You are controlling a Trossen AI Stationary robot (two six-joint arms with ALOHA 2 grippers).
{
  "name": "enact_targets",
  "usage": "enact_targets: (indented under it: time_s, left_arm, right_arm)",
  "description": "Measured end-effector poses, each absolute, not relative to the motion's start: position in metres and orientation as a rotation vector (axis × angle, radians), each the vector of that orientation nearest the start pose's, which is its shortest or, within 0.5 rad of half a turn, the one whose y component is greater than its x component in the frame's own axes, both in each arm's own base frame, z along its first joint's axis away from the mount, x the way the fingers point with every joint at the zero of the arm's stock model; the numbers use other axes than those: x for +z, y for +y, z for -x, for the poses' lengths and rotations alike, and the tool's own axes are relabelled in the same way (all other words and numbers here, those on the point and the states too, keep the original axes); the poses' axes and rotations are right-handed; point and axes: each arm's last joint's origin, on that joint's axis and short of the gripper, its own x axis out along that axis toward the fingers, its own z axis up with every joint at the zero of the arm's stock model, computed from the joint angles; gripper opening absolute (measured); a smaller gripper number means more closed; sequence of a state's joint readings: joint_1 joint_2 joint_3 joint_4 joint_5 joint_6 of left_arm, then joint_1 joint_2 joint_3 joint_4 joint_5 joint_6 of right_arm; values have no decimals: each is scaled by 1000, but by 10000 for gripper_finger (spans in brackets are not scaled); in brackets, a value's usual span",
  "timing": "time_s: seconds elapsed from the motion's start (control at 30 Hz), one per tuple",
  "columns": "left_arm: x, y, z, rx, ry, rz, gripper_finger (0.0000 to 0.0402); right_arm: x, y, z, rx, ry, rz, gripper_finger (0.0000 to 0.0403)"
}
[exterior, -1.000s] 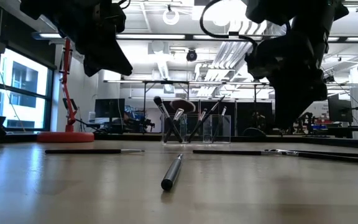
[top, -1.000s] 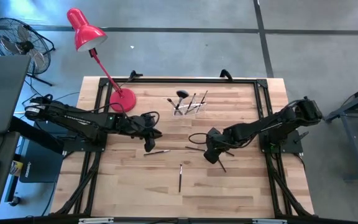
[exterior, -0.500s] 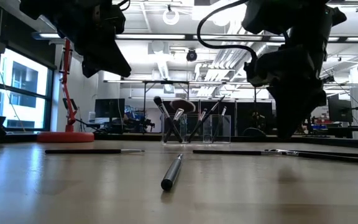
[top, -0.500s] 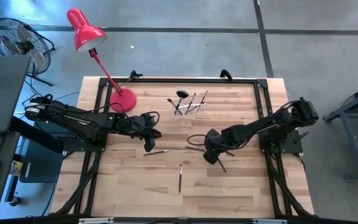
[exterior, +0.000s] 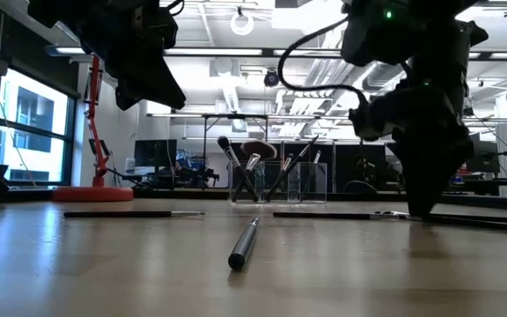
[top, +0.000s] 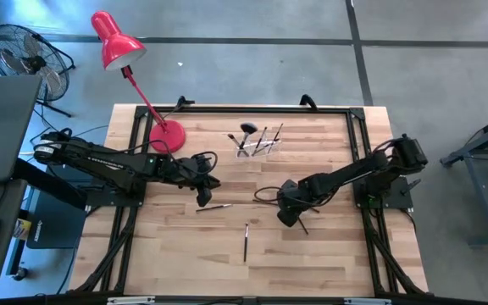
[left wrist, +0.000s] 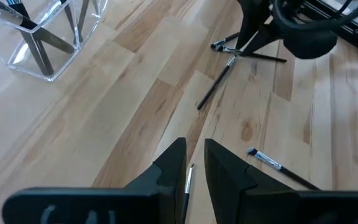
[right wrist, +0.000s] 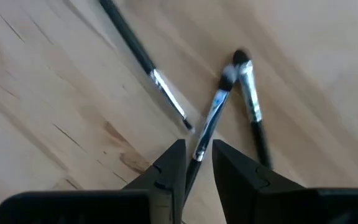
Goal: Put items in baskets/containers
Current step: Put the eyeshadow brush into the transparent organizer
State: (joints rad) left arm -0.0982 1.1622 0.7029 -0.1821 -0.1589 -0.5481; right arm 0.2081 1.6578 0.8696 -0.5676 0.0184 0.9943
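Several thin makeup brushes lie flat on the wooden table. One brush [top: 214, 206] lies below my left gripper [top: 203, 198], which hovers well above the wood, narrowly open and holding nothing. Another brush [top: 246, 241] lies nearer the front. A small group of three brushes [right wrist: 166, 93] lies under my right gripper [right wrist: 197, 155]. That gripper points down, narrowly open, with its tips at table level [exterior: 421, 210]. The clear holder [top: 257, 144] stands far centre with several brushes upright in it. My right gripper comes from above with a finger [right wrist: 169, 165] on either side of one brush's handle [right wrist: 205, 134], behind the silvery ferrule, and lies across it. The brush lies flat on the table. Whether the fingers touch it, I cannot tell.
A red desk lamp stands on its round base [top: 166, 135] at the far left of the table. A cable loop [top: 269, 188] from the right arm hangs over the wood. There is bare wood at the front left and front right.
My right gripper has sunk toward the table over the group of brushes, tipping more steeply down, until its tips reach table level. Its finger gap has stayed the same. The brushes lie where they were.
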Motion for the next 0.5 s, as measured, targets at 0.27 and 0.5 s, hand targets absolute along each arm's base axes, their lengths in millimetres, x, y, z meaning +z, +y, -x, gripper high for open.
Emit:
enact_targets:
  time_s: [0.27, 0.5]
  left_arm:
    - [233, -19, -238, 232, 602, 449, 56]
    - [233, -18, -238, 244, 598, 444, 56]
  right_arm:
    - [133, 58, -275, -567, 1291, -679, 68]
    - [132, 58, -275, -577, 1288, -680, 9]
